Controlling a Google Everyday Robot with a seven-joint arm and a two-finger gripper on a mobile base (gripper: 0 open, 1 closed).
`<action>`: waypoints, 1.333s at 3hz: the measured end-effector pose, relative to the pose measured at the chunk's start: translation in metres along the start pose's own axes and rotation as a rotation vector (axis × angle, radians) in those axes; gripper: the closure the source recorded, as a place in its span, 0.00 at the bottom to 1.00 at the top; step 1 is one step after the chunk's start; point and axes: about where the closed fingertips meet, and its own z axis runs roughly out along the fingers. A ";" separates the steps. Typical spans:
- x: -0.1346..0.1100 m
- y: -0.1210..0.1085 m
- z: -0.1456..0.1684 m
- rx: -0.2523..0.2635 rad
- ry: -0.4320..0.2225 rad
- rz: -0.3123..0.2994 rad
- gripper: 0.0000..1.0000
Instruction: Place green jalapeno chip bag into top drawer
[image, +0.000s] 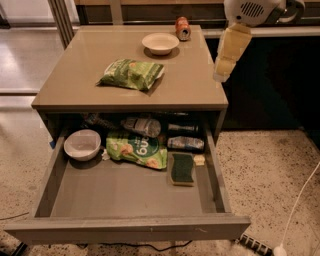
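Dark-green crinkled foil jalapeno chip bag (131, 74) lies on the taupe cabinet top (190, 85), centre frame.
Pale-yellow gripper (221, 75) hangs upper right at the cabinet's right edge, apart from the bag; it is empty, but how far it is open cannot be told. The wide grey-taupe top drawer (125, 227) stands open below.

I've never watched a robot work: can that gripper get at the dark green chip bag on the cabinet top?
Probably yes. The green jalapeno chip bag lies uncovered on the cabinet top; the gripper hangs by its right edge, with bare surface between them. The bowl and can stand apart.
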 end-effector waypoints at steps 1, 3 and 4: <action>0.003 0.000 0.005 0.001 -0.004 0.003 0.00; -0.026 -0.025 0.032 -0.003 -0.084 0.027 0.00; -0.046 -0.034 0.044 -0.012 -0.106 0.013 0.00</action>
